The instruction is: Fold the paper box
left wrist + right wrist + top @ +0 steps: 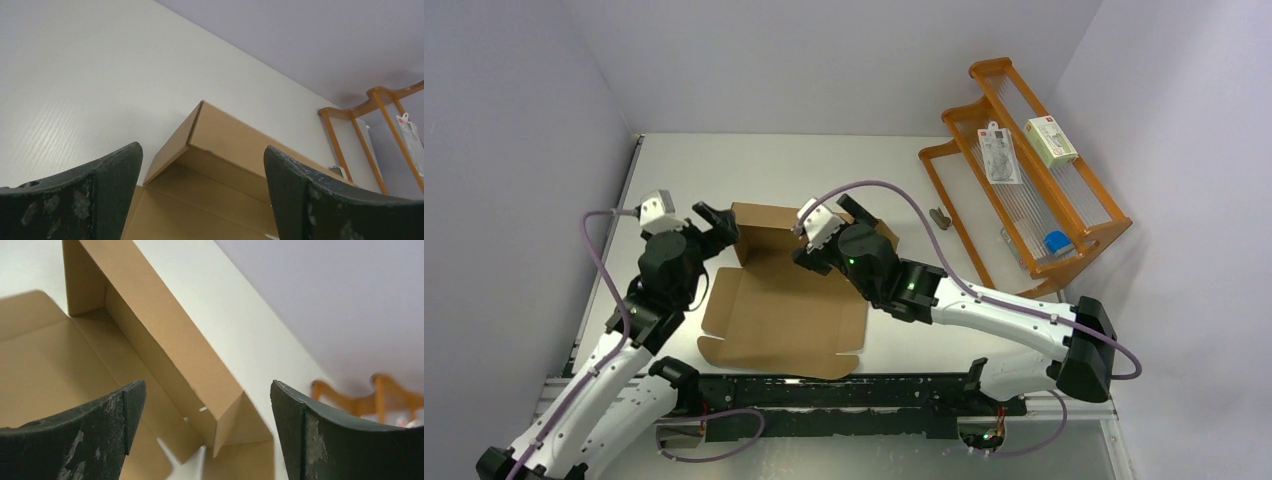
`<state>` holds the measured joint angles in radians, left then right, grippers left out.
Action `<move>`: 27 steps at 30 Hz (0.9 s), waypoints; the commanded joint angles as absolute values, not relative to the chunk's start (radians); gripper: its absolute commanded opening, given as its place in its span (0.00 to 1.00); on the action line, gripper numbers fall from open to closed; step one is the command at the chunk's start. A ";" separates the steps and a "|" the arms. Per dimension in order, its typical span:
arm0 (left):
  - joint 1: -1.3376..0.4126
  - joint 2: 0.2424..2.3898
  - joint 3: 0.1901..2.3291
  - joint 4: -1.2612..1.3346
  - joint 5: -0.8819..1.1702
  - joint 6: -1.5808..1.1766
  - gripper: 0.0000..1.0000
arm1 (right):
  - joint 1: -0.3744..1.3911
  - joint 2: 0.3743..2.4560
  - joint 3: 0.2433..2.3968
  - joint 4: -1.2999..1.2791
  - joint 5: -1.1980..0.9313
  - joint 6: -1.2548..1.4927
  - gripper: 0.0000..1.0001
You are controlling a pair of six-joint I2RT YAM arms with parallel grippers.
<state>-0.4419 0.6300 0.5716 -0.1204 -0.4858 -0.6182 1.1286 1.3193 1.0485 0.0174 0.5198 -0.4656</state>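
1. The paper box (784, 310) lies mid-bench (824, 165), mostly flat, and its length seems to run away from the arms' bases. Its far wall stands upright, running left to right.
2. Only the top view shows the near flaps. The wrist views show the wall's folded corners.
3. Both arms reach forward. The left claw (719, 222) and right claw (862, 215) gape wide and empty at the wall's two ends.

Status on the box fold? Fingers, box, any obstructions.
Left fingers open, right fingers open, both empty. Box part-folded: rear wall up, front panel flat on table. Nothing blocking; rack off right.
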 commanded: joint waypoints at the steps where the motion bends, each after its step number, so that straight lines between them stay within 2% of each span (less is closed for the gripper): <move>1: -0.430 0.726 0.709 -0.260 -0.490 -0.566 0.97 | 1.121 1.270 1.027 -0.083 0.620 -0.117 1.00; 4: -0.394 0.789 0.741 -0.259 -0.458 -0.549 0.97 | 1.115 1.243 1.011 -0.127 0.662 0.071 1.00; 8: -0.280 0.868 0.790 -0.237 -0.296 -0.519 0.97 | 1.098 1.214 1.002 -0.169 0.713 0.315 1.00; 15: -0.140 1.004 0.843 -0.233 -0.031 -0.489 0.97 | 0.958 1.213 0.940 -0.110 0.560 0.616 0.99; 18: -0.118 1.036 0.843 -0.221 0.034 -0.489 0.97 | 0.904 1.211 0.903 -0.037 0.488 0.676 0.95; 27: -0.088 1.100 0.822 -0.189 0.123 -0.505 0.83 | 0.823 1.284 0.888 0.056 0.367 0.743 0.83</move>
